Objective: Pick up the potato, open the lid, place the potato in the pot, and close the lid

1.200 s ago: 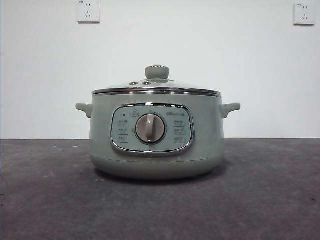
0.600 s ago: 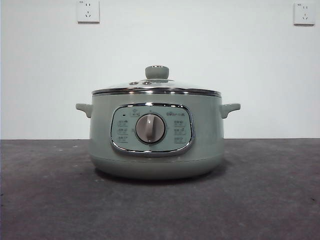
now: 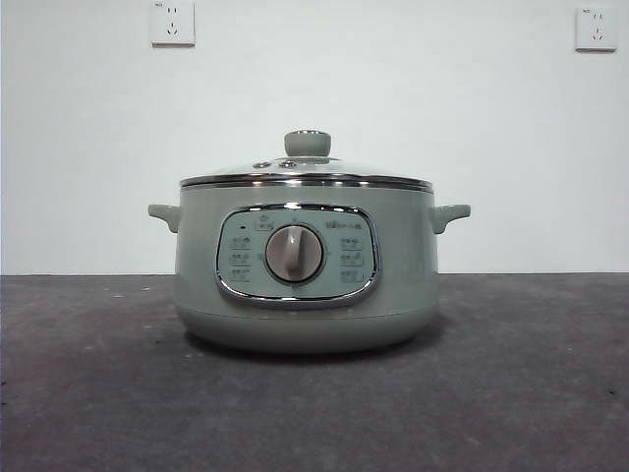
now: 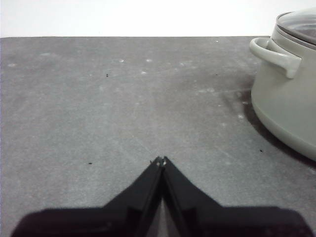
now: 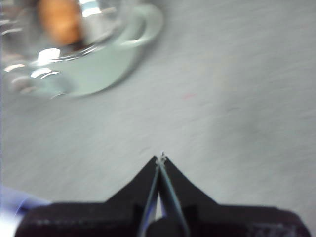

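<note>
On the pot [image 3: 305, 295], panel writing is unreadable; left hand [image 4: 161, 159] and right hand [image 5: 161, 157] each shut on nothing.

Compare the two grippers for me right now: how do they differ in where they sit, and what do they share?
The left gripper hovers over bare table beside the pot, seeing it side-on, in sharp focus. The right gripper looks down on the pot from higher, through the glass lid at the potato inside, and its view is blurred. Both are shut, holding nothing, clear of the pot.
</note>
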{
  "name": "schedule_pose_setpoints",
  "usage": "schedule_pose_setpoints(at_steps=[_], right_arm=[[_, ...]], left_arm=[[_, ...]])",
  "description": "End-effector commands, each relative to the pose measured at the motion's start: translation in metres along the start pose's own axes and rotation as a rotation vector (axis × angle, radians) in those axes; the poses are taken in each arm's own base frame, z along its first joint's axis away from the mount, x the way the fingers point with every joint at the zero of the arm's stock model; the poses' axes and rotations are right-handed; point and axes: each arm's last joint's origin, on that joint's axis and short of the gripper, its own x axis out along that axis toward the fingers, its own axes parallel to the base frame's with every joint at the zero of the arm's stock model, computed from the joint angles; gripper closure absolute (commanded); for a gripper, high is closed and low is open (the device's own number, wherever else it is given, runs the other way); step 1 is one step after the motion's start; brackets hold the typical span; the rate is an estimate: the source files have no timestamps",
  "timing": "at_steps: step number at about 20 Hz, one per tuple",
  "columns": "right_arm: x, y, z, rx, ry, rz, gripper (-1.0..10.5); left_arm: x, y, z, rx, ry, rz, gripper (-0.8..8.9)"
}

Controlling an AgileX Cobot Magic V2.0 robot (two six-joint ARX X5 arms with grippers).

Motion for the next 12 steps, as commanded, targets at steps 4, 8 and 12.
schedule_pose_setpoints(at_steps=[4,8,12], right_arm=[[0.036,-0.030,-0.043,0.061,-0.427,-0.124,9.5],[0.108,-0.038,-0.110,0.116,-0.673,-0.273,9.5],[0.154,-0.034,-0.161,0.152,-0.788,-0.277,9.5]], left_arm=[[0.002,0.000,-0.004,0.003,0.013,0.001,8.17],[0.002,0.000,-0.004,0.003,0.017,0.001,8.17],[0.002,0.000,-0.004,0.003,0.017,0.001,8.17]])
